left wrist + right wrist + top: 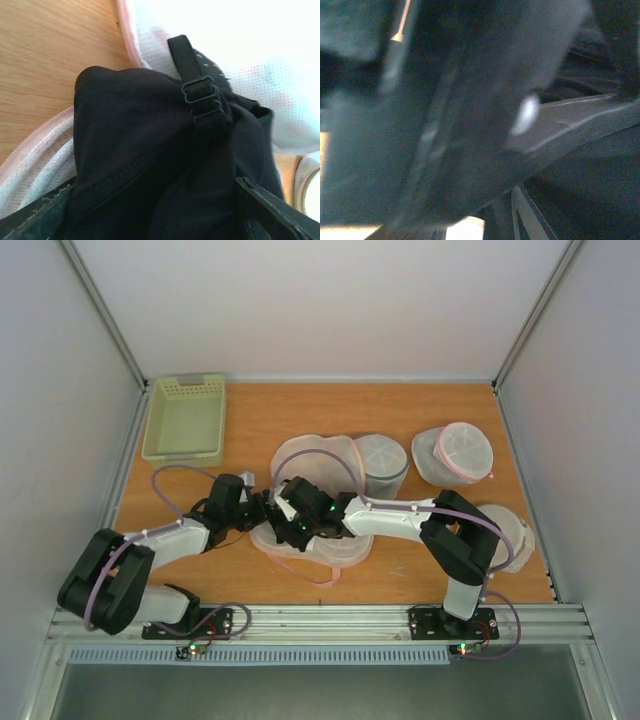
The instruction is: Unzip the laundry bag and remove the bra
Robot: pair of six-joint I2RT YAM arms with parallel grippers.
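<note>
Tabletop of orange wood point(250, 410) carries a flat, peanut-shaped pale laundry bag with pink trim point(312, 458) at mid-table; small black bra point(150, 150) lies on its mesh between the left gripper's point(258, 508) wide-spread, released fingers; right gripper point(290, 512) is just beside, blurred, grip impossible to tell.

The right wrist view is dark and partly blurred, but black bra fabric can be made out there. The right gripper point(283, 508) is too small from above to tell its jaws. Both arms cover the middle of the laundry bag point(315, 453). The bra point(150, 150) runs off the bottom of the left wrist view.
</note>
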